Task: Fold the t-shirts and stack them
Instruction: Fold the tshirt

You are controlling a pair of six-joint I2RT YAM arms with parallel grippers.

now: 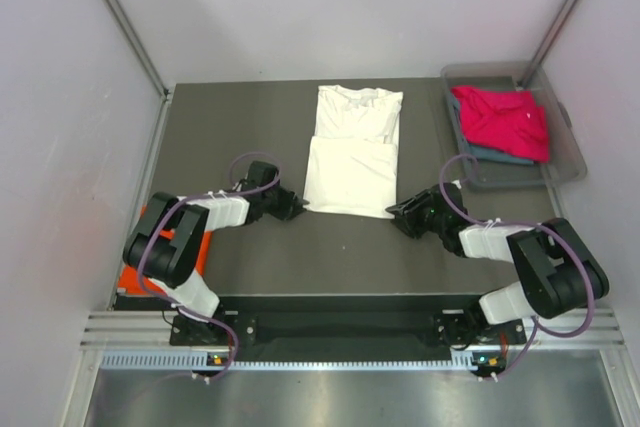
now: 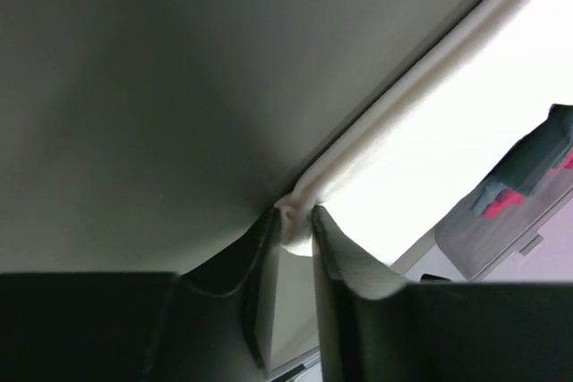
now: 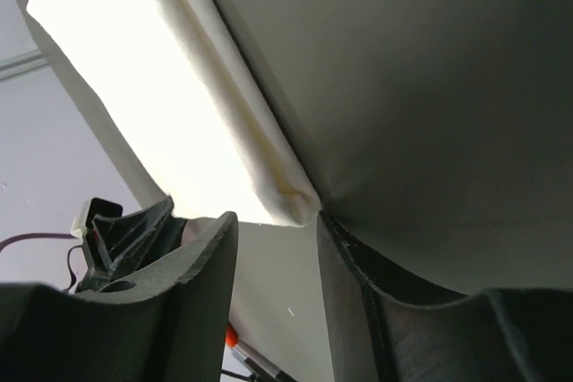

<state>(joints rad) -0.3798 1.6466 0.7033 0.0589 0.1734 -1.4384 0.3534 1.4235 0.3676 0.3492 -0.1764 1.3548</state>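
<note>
A cream-white t-shirt (image 1: 350, 152) lies folded into a long rectangle in the middle of the dark table, collar end away from the arms. My left gripper (image 1: 297, 209) is low at its near left corner. In the left wrist view the narrow jaws (image 2: 295, 216) pinch that corner of the white cloth (image 2: 448, 131). My right gripper (image 1: 393, 209) sits at the near right corner. Its jaws (image 3: 276, 219) stand partly open, and the shirt's folded corner (image 3: 291, 203) touches only the right finger. An orange t-shirt (image 1: 195, 247) lies near left, mostly under my left arm.
A clear plastic bin (image 1: 570, 162) stands at the back right, holding a magenta-pink t-shirt (image 1: 505, 119) on top of a grey-blue one (image 1: 495, 155). Pale walls enclose the table on three sides. A metal rail runs along the near edge.
</note>
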